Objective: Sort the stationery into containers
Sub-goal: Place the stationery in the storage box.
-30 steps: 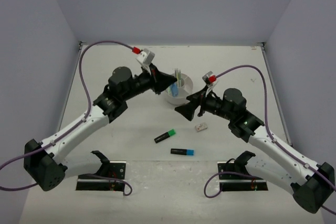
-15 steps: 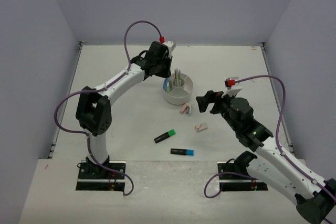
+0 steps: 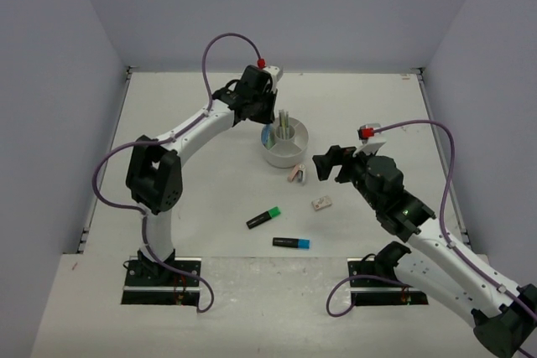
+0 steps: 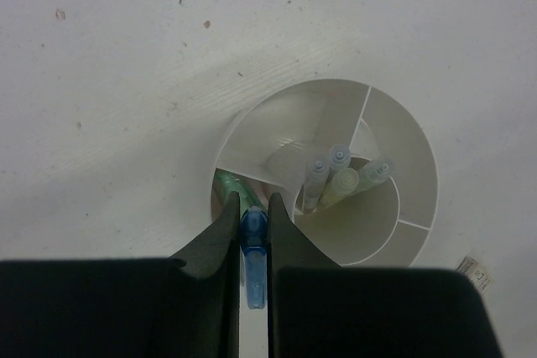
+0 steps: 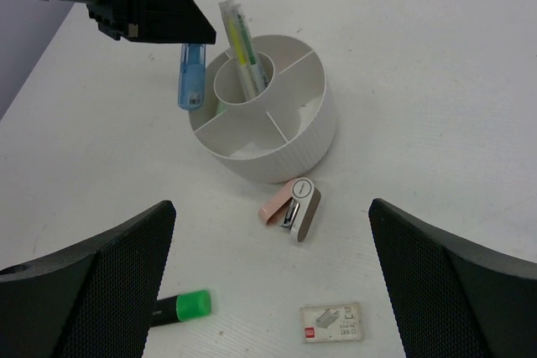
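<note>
We see left arm lowered and folded versus a second ago. Left gripper (image 4: 252, 205) above round white plastic wedge-compartment organiser (image 4: 417, 157), jaws clamped on pale blue marker (image 4: 252, 245) hanging at near rim. Right gripper (image 3: 329, 163) has pulled back from organiser, jaws apart, empty. We judge release next. Green-capped black highlighter (image 3: 263, 218) and blue-capped black highlighter (image 3: 291, 242) lie unsorted on table.

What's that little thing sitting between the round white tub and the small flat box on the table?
A small pink-and-white clip-like item, lying close beside the organiser and apart from the box. The right wrist view shows it best.
</note>
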